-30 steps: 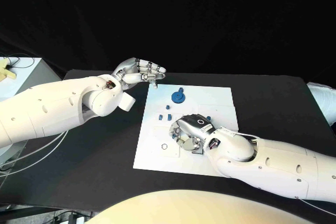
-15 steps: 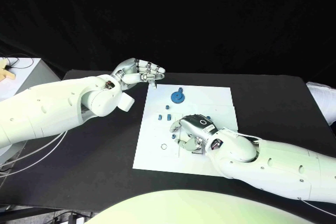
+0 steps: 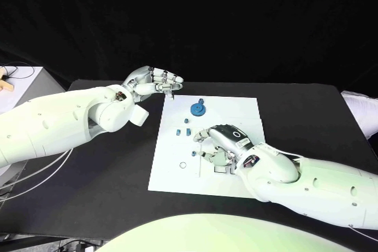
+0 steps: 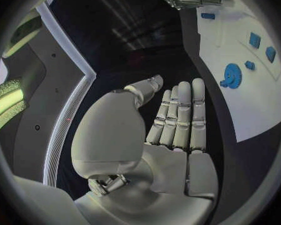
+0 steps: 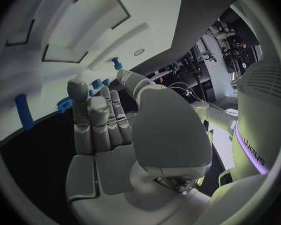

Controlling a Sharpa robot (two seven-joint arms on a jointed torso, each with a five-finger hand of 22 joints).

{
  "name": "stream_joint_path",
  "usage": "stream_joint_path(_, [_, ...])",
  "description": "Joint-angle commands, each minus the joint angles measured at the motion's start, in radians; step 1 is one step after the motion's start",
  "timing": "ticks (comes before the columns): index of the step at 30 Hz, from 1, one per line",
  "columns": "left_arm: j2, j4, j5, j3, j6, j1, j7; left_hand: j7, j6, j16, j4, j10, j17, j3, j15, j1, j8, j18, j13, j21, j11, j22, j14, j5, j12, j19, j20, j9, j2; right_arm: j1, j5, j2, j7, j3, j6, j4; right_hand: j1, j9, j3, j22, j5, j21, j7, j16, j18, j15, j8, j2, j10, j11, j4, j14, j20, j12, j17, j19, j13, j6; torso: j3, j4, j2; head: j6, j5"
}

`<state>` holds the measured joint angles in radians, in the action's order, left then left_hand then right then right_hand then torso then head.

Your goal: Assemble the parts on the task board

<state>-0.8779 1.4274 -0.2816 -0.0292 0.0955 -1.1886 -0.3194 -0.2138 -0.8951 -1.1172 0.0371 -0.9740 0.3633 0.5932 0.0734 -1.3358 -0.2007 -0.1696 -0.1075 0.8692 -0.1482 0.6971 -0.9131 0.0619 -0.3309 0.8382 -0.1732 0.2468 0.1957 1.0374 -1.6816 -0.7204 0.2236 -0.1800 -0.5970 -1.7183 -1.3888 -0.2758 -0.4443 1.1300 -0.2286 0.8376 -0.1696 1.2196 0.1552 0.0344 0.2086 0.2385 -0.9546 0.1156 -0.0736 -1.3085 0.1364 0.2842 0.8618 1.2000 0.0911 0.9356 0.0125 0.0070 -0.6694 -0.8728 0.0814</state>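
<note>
Black counter (image 3: 110, 186) ran under everything, with darkness behind it, and the white task board (image 3: 169, 173) lay in its middle. Nearest you, your right hand (image 3: 222, 145) sat low over the board's centre, palm down; the right wrist view showed its fingers (image 5: 93, 122) stretched out side by side with nothing between them, so it was open and empty. It was drawing away to the right from the small blue pieces (image 3: 183, 132) just beside it, having just let go of one. One tiny blue piece (image 3: 194, 153) lay right at its fingertips. Farther along the board the blue gear-shaped part (image 3: 198, 108) rested flat, apart from both hands. Beyond the board's far left corner, your left hand (image 3: 153, 81) hung above the counter; its wrist view showed flat, straight fingers (image 4: 178, 117) holding nothing, so it too was open, likely parked clear so the right arm could work.
</note>
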Motion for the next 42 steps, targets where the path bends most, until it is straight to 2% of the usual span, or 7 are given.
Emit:
stream_joint_path(1, [0.001,0.001,0.006,0.001,-0.019,0.000,-0.003,0.001,0.008,0.006,-0.001,0.007,-0.001,-0.007,0.005,-0.009,0.005,-0.014,0.001,-0.005,-0.001,-0.001,0.001,0.003,-0.006,0.009,0.001,-0.001,-0.004,0.027,0.088,-0.041,-0.029,0.008,-0.006,-0.026,-0.004,0.002,-0.028,0.046,-0.006,0.076,-0.001,0.033,-0.019,-0.005,-0.001,0.008,-0.031,-0.006,-0.010,-0.043,-0.007,0.024,0.036,0.054,-0.004,0.015,-0.0005,-0.0009,0.001,0.000,-0.010])
stream_joint_path(6, [0.002,0.000,0.006,0.001,-0.020,0.000,-0.003,0.001,0.008,0.006,-0.001,0.007,-0.001,-0.007,0.005,-0.009,0.005,-0.014,0.001,-0.005,-0.001,-0.001,0.001,0.003,-0.006,0.009,0.001,-0.001,-0.004,0.094,0.174,-0.120,-0.081,0.014,0.109,-0.031,0.008,0.004,-0.068,0.098,-0.007,0.161,0.002,0.070,-0.036,-0.013,-0.002,0.028,-0.075,-0.012,-0.021,-0.094,-0.017,0.029,0.093,0.110,-0.020,0.025,-0.0018,-0.0024,0.001,0.000,-0.020])
stream_joint_path(9, [0.003,-0.001,0.006,0.001,-0.021,0.000,-0.003,0.001,0.008,0.006,-0.001,0.007,-0.001,-0.007,0.005,-0.009,0.005,-0.014,0.001,-0.005,-0.001,-0.001,0.001,0.003,-0.006,0.009,0.001,-0.001,-0.004,0.127,0.222,-0.154,-0.133,0.016,0.180,-0.012,0.027,0.009,-0.022,0.094,-0.050,0.147,0.004,0.072,-0.035,-0.011,-0.015,0.046,-0.035,-0.009,-0.029,-0.091,-0.014,0.005,0.087,0.104,-0.026,0.002,-0.0020,-0.0029,0.001,0.000,-0.025])
stream_joint_path(13, [0.004,-0.003,0.006,0.001,-0.022,0.000,-0.003,0.001,0.007,0.007,-0.002,0.007,-0.001,-0.009,0.005,-0.009,0.003,-0.014,0.001,-0.007,-0.001,-0.002,0.001,0.002,-0.008,0.010,0.000,-0.001,-0.004,0.151,0.214,-0.186,-0.165,0.017,0.243,0.020,0.003,0.010,0.093,0.084,-0.061,0.120,0.001,0.073,-0.031,-0.007,-0.021,0.030,-0.001,-0.007,-0.035,-0.080,-0.009,0.005,0.069,0.093,-0.025,-0.007,-0.0006,-0.0012,0.000,0.000,-0.030])
stream_joint_path(19, [0.005,-0.004,0.006,0.001,-0.023,0.000,-0.002,0.001,0.007,0.007,-0.002,0.007,-0.001,-0.009,0.005,-0.009,0.003,-0.014,0.001,-0.007,-0.001,-0.002,0.001,0.002,-0.008,0.010,0.000,-0.001,-0.004,0.159,0.160,-0.190,-0.168,0.017,0.298,0.050,-0.064,0.016,0.267,0.072,-0.067,0.087,0.005,0.069,-0.027,-0.006,-0.030,-0.011,0.026,-0.005,-0.077,-0.072,-0.008,0.013,0.040,0.088,-0.025,-0.008,-0.0002,0.0001,-0.001,0.000,-0.031])
stream_joint_path(25, [0.004,-0.004,0.006,0.001,-0.024,0.000,-0.002,0.001,0.007,0.007,-0.002,0.007,-0.001,-0.009,0.005,-0.009,0.003,-0.014,0.001,-0.007,-0.001,-0.002,0.001,0.002,-0.008,0.010,0.000,-0.001,-0.004,0.156,0.113,-0.179,-0.149,0.015,0.354,0.066,-0.156,0.021,0.445,0.063,-0.070,0.054,0.014,0.070,-0.024,-0.004,-0.038,-0.040,0.050,-0.003,-0.181,-0.062,-0.006,0.028,0.017,0.084,-0.025,-0.012,-0.0008,0.0008,-0.001,0.000,-0.030])
stream_joint_path(42, [0.003,-0.004,0.006,0.001,-0.025,0.000,0.000,0.001,0.007,0.007,-0.002,0.007,-0.002,-0.011,0.005,-0.009,0.002,-0.014,0.001,-0.009,-0.001,-0.004,0.001,0.002,-0.011,0.010,0.000,-0.001,-0.005,0.138,0.067,-0.136,-0.101,0.012,0.299,0.095,-0.214,0.020,0.383,0.134,-0.029,0.170,0.012,0.113,-0.045,-0.019,-0.018,-0.096,-0.055,-0.018,-0.217,-0.122,-0.023,0.040,0.100,0.159,-0.027,0.066,-0.0009,-0.0003,-0.001,0.000,-0.030])
